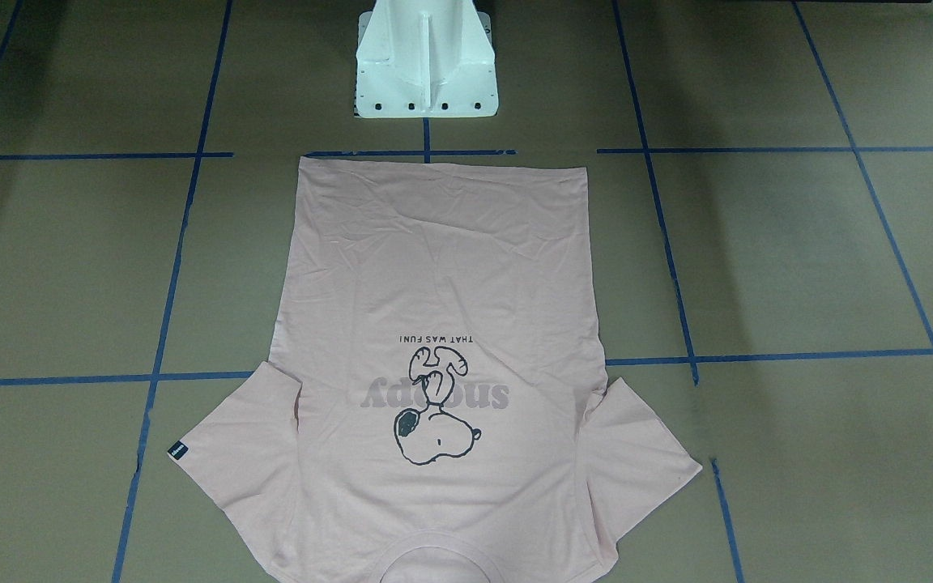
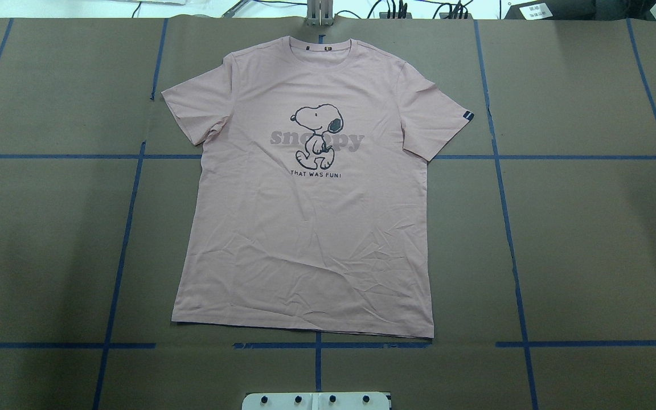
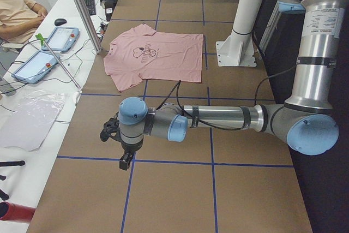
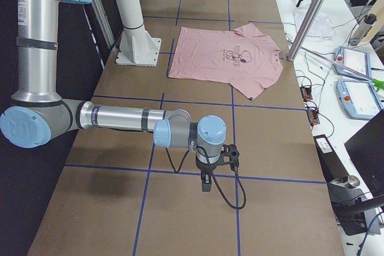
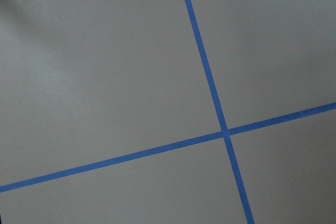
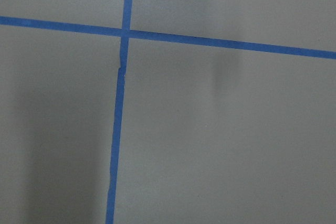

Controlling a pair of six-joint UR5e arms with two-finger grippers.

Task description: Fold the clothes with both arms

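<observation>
Folding not yet begun. The pink T-shirt (image 2: 305, 228) lies flat and unfolded, print up, on the table (image 2: 590, 239), hem toward the pedestal (image 1: 424, 65); every fold remains. Left arm (image 3: 218, 117) and right arm (image 4: 120, 118) hang well apart from it. Whether the left fingers (image 3: 126, 160) or right fingers (image 4: 206, 182) are apart cannot be told. The front-facing view crops the collar.

The T-shirt (image 2: 305, 245) is soft matt cloth, lightly creased, its dog print (image 2: 316, 136) flat black. The table (image 2: 590, 256) looks like matt brown paper (faintly rumpled), lined with smooth blue tape (image 2: 590, 156). My left arm (image 3: 223, 117) and right arm (image 4: 120, 118) are satin metal tubes with smooth plastic caps (image 3: 311, 135).
</observation>
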